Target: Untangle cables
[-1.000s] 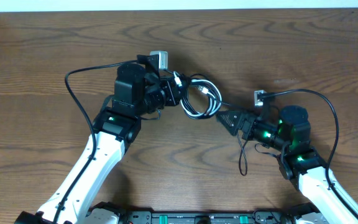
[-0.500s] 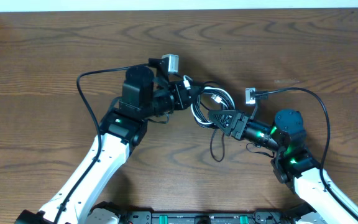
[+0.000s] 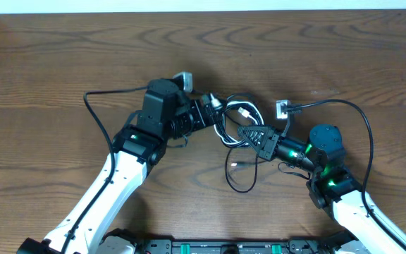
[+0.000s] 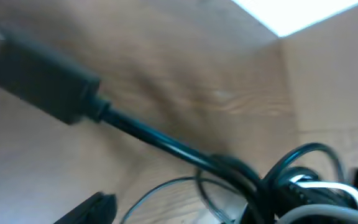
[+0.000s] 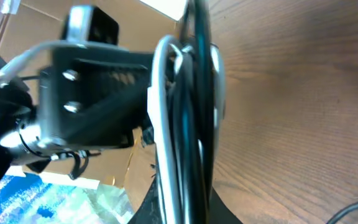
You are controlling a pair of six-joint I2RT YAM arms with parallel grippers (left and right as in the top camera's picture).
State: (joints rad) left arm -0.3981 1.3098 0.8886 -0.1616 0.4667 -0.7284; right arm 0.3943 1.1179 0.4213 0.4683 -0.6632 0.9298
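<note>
Now pinches the cables (image 3: 238, 116) with the right gripper (image 3: 249, 132), shut hard on the lower right of the coil, where a second back stood wide and just off to the right. Puts the coil near the middle of the table (image 3: 62, 56), between the two grippers, with black and white strands upright through the right jaws in the wrist view. Is opening the left gripper (image 3: 208, 113): sits at the coil's left edge much as before, yet shows in its own view only one fingertip (image 4: 95, 208), apart from a blurred black plug (image 4: 42, 84) and its lead. Lets a black loop (image 3: 242, 176) sag farther onto the wood below the coil than half a second ago. Probably marks a handover: secures the bundle on the right so as to free the left for picking out one strand. Leaves the tangle itself not yet undone.
</note>
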